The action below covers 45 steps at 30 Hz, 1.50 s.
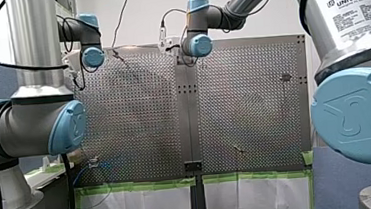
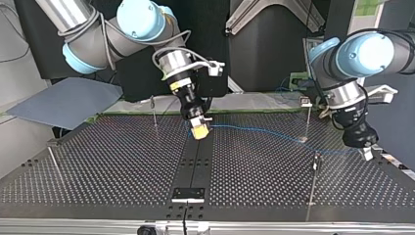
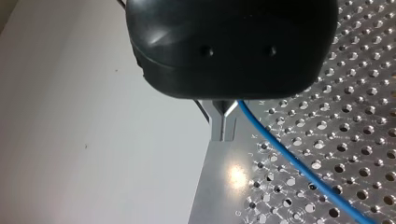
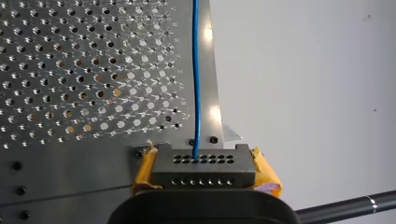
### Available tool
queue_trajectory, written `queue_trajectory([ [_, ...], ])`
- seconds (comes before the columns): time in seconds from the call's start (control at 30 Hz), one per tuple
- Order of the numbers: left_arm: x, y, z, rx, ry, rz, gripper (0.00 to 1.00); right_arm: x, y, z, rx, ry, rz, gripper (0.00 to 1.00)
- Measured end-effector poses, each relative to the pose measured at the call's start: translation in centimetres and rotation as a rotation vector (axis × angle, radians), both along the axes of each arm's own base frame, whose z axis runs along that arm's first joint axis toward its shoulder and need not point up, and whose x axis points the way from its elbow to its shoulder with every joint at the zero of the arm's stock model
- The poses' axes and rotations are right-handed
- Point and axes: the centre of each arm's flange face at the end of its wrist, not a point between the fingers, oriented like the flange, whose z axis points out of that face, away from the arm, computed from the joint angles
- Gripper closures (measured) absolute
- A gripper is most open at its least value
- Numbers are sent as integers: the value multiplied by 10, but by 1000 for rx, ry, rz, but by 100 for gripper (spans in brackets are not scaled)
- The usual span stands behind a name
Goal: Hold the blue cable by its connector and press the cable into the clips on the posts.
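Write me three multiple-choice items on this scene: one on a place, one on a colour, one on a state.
1. Where does the blue cable run in the top view?
A. Coiled on the floor.
B. Between my right gripper and my left gripper, over the perforated table.
C. Wrapped around an arm.

2. What colour are the pads of my right gripper?
A. Yellow.
B. Red.
C. Green.

3. What is the state of my right gripper?
A. Open, holding nothing.
B. Shut on a post.
C. Shut on the connector.

Answers:
1 B: the cable spans the table from one gripper to the other.
2 A: the right wrist view shows them yellow.
3 C: the pads clamp the dark connector on both sides, and the cable leaves it.
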Motion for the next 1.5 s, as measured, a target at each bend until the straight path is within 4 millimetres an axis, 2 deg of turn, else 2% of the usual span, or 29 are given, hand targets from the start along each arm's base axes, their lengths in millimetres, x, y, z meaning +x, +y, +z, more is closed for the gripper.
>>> queue_trajectory([
  [0.27, 7, -2, 0, 14, -21, -35, 99, 15, -12, -5, -2, 1, 5, 100],
  [0.5, 18, -3, -12, 19, 5, -50, 99, 19, -18, -2, -7, -6, 5, 100],
  [0.77, 23, -2, -15, 19, -6, -60, 99, 19, -20, -5, -1, -6, 0, 100],
  [1.07, 37, -5, -32, 30, 5, -91, 99, 16, -27, -7, 3, -5, -13, 100],
  [1.37, 47, -7, -21, 36, -26, -109, 99, 11, -36, -9, 4, -6, -31, 100],
  [1.5, 56, -11, -24, 40, -16, -131, 99, 8, -41, -10, 3, -7, -39, 100],
])
